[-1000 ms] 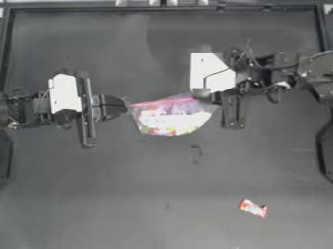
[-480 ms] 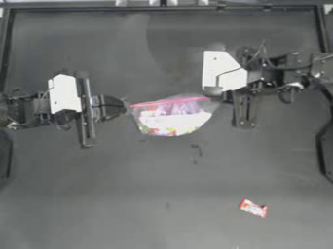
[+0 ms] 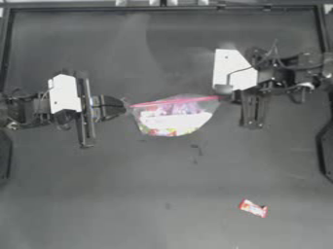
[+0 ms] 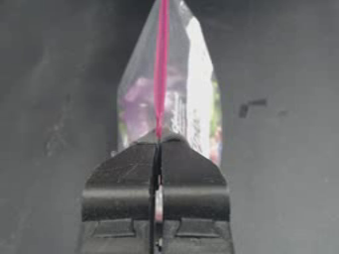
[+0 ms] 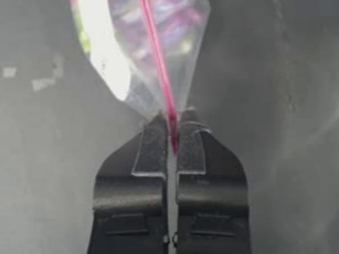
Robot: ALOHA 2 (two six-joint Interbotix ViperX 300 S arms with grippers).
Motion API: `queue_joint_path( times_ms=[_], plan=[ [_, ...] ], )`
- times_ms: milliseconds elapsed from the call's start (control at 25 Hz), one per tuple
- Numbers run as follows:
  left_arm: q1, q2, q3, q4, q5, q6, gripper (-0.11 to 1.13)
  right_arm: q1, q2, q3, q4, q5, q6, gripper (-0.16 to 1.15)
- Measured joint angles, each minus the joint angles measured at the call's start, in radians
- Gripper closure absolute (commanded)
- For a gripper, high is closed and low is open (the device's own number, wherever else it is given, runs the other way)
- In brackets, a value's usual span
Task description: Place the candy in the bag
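Bag (image 3: 174,115) about as wide as before.

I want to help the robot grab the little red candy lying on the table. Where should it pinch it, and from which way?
Probably from straight above, pinching the candy across its narrow middle. It lies flat and alone on the table, tilted a bit, so the jaws should turn to match, closing on its long sides. Both the left gripper and right gripper are busy holding the bag, so one must let go first.
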Motion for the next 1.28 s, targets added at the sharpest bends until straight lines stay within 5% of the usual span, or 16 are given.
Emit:
queue_joint_path(
  times_ms=[520,1280],
  plan=[
    [-0.005,0.002,-0.025,0.0,0.011,0.0,0.98,0.0,-0.031,-0.011,0.031,0.003,0.002,0.95],
    [-0.091,-0.107,-0.11,0.0,0.212,0.0,0.98,0.121,-0.104,-0.078,0.063,0.029,0.066,0.95]
  ],
)
